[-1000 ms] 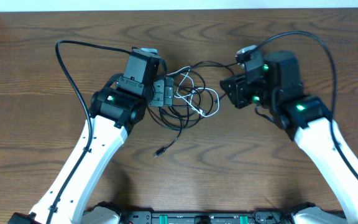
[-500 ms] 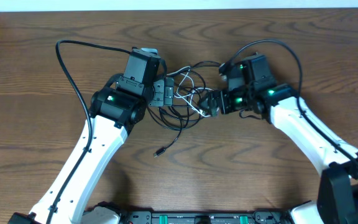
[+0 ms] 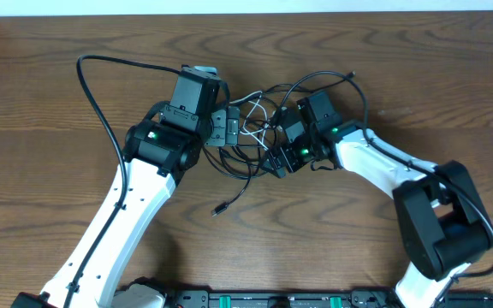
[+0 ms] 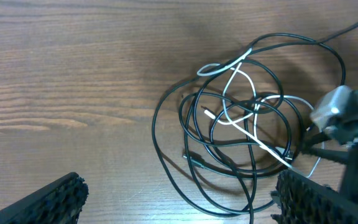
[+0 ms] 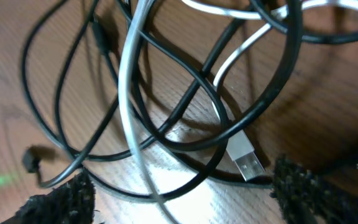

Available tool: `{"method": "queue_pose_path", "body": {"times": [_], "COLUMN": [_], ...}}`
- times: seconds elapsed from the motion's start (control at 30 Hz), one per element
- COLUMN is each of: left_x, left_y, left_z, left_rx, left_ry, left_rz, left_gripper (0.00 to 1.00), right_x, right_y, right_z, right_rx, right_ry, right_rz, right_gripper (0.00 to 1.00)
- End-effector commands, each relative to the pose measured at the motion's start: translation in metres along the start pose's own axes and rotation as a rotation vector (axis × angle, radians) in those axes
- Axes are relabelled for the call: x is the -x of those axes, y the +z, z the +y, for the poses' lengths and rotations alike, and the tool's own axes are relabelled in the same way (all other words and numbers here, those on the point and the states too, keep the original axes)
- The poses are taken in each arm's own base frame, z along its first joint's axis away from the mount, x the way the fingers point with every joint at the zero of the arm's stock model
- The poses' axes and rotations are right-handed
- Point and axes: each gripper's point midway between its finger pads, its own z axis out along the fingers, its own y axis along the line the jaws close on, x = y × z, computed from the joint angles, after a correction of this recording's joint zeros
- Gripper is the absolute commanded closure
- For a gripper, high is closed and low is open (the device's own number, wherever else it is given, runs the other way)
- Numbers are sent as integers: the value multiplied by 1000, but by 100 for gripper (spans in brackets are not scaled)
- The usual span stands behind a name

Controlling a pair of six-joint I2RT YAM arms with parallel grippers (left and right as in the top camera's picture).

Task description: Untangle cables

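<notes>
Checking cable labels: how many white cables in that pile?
1. The white cable runs through the middle of the tangle, woven among the black cables. The right arm covers part of the pile, so another could be hidden.

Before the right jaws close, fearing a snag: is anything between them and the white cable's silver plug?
Yes: a black loop and a stretch of white cable lie between the left jaw and the silver USB plug, and a thin black cable crosses its white cord behind it.

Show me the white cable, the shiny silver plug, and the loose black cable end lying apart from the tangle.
white cable (image 5: 124, 93): right wrist view, on its long upright stretch.
silver plug (image 5: 246, 158): right wrist view, on its metal shell.
black cable end (image 3: 217, 210): overhead view, on the plug at its tip.
</notes>
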Motion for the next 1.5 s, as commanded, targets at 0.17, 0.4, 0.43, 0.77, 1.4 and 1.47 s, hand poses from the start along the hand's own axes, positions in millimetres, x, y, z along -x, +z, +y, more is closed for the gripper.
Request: {"method": "queue_pose_path", "body": {"times": [0.17, 0.4, 0.43, 0.77, 1.4, 1.47], "left_x": [-1, -1, -1, -1, -1, -1], "left_y": [2, 2, 2, 2, 2, 2], "left_z": [0, 0, 0, 0, 0, 0], "left_rx": [-1, -1, -1, -1, -1, -1], "left_ry": [-3, -3, -3, -3, -3, -3], "left_rz": [10, 10, 10, 10, 10, 10], "left_gripper": [2, 2, 2, 3, 2, 2], "right_x": [-7, -4, -3, 42, 124, 127], "right_y": [12, 11, 10, -53, -344, -363], "right_z": [-3, -2, -2, 34, 145, 150], "right_rx": [-29, -28, -28, -1, -204, -224], "right_ry": [-31, -3, 5, -81, -414, -425], "right_rz": [25, 15, 11, -174, -1067, -1135], "right_gripper": [81, 99, 99, 99, 99, 99]}}
